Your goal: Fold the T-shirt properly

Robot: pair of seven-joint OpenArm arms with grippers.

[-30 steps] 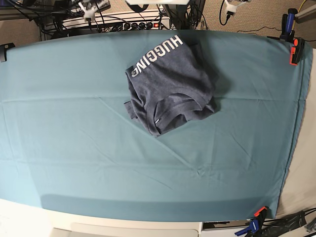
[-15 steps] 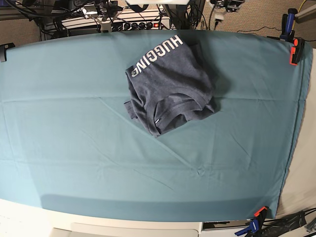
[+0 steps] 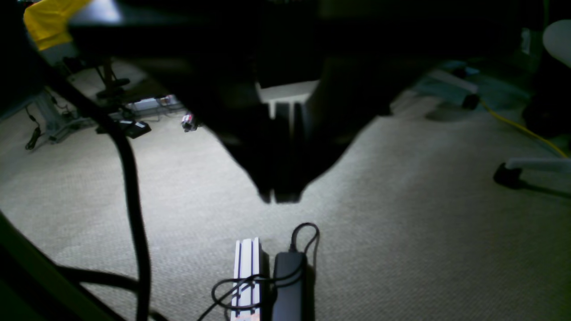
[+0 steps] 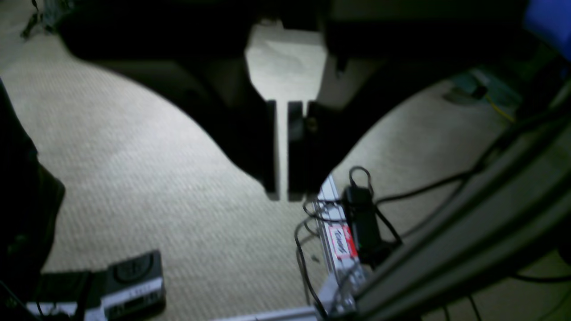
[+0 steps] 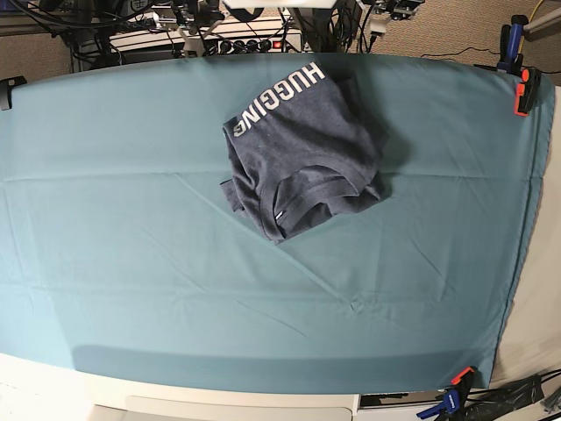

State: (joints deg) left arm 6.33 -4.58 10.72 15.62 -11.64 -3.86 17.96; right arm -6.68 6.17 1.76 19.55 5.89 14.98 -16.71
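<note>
The T-shirt (image 5: 302,149) lies crumpled in a loose, unfolded heap at the far middle of the teal table cloth (image 5: 131,263). Its white "HUGGING" lettering (image 5: 276,98) faces up near the far edge and the ribbed neck (image 5: 307,189) points toward the front. Neither gripper touches it. In the left wrist view my left gripper (image 3: 279,196) hangs shut over carpet floor, with nothing between its fingers. In the right wrist view my right gripper (image 4: 282,194) also hangs over carpet, its fingers parted by a narrow slit and holding nothing.
Clamps pin the cloth at the far right corner (image 5: 524,88), the front right (image 5: 451,399) and the far left (image 5: 9,88). A power strip and cables (image 5: 245,42) sit behind the far edge. Below the grippers lie an aluminium rail with a power adapter (image 3: 290,285) and cables (image 4: 361,223).
The arm parts at the top edge of the base view have shifted toward the middle. The T-shirt has not moved.
</note>
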